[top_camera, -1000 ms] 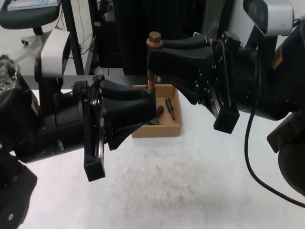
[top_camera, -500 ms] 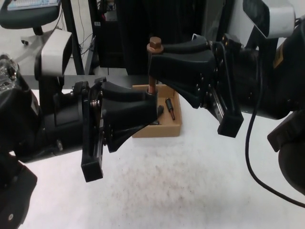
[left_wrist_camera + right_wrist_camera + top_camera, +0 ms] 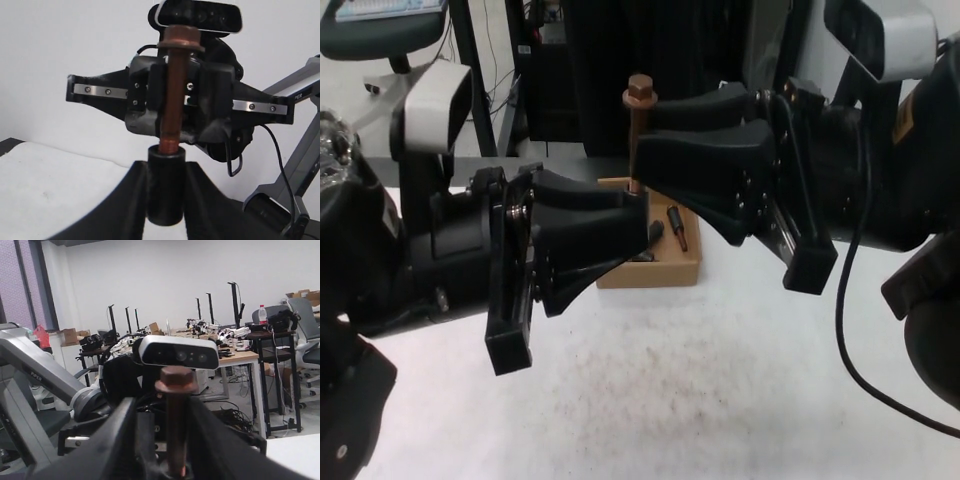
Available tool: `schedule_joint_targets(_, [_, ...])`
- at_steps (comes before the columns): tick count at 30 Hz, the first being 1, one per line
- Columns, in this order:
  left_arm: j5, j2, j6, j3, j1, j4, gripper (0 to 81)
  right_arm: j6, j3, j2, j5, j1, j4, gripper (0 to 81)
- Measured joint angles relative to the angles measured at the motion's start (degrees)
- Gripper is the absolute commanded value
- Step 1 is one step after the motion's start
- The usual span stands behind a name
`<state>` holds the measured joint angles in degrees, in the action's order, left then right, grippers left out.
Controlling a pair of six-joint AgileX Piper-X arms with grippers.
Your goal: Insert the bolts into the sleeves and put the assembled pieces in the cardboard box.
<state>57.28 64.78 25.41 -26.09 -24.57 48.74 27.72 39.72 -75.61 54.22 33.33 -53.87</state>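
Note:
A long copper bolt (image 3: 637,140) with a hex head stands upright, my right gripper (image 3: 642,150) open around its shank. Its lower tip sits in the top of a black sleeve (image 3: 166,185), which my left gripper (image 3: 166,212) is shut on. In the left wrist view the bolt (image 3: 175,90) rises out of the sleeve, with the right gripper (image 3: 175,102) behind it. The right wrist view has the bolt head (image 3: 176,381) between that gripper's own fingers (image 3: 122,440). Both hang above the far left part of the cardboard box (image 3: 685,270), which holds a dark bolt (image 3: 677,228).
The box stands at the far middle of the white bench (image 3: 700,380). Both arms crowd the space above its far side. Behind the bench are a dark frame and an office chair (image 3: 380,30).
The bolt head has sunk slightly and shifted a little left. The left arm has edged left, still holding the sleeve under the bolt.

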Motion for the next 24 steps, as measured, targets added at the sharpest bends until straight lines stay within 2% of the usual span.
schedule_joint_targets(24, [1.11,0.0,1.05,0.0,0.08,3.39,0.3,0.74,0.0,0.0,-0.18,-0.54,2.54,37.5])
